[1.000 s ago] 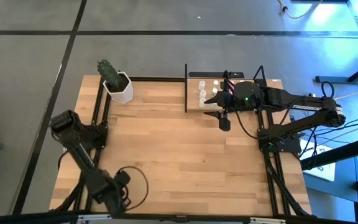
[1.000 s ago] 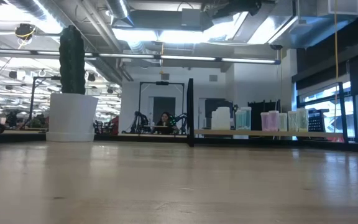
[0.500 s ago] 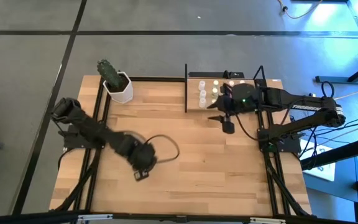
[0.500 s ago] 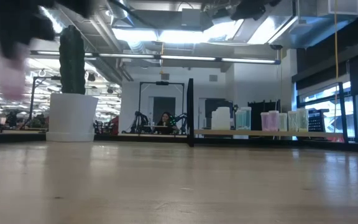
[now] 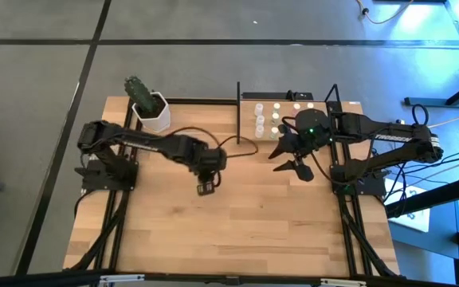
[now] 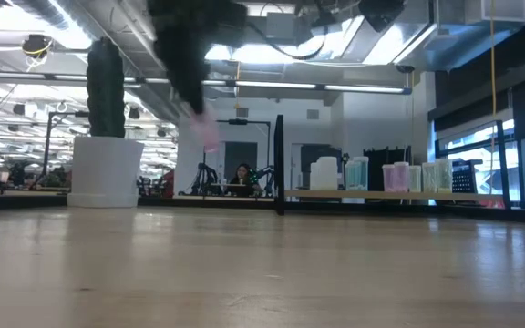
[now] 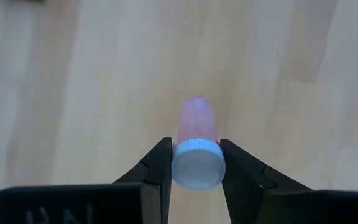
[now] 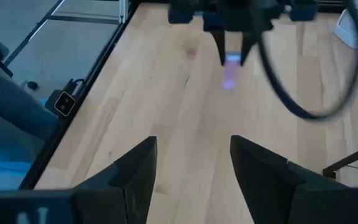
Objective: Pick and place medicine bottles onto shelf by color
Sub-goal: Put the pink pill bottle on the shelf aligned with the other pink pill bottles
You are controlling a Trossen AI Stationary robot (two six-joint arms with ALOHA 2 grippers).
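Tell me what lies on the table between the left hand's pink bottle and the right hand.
Nothing: the high view shows bare tabletop between pink bottle and right hand.

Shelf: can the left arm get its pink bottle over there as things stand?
Probably yes. The left gripper holds the pink bottle above bare tabletop; the right gripper, open, hovers just in front of the shelf and may crowd it.

**Open workshop under bright ceiling lights**

Grey floor [image 5: 38, 96] crossed by dark seams surrounds the light-wood table [image 5: 237, 223]. Across the table, the low view shows a wide room: exposed ducts and pipes [image 6: 135, 36] overhead, long glowing light panels [image 6: 244, 53], white walls, windows [image 6: 518, 164] on one side, and a seated person [image 6: 241, 175] far off.
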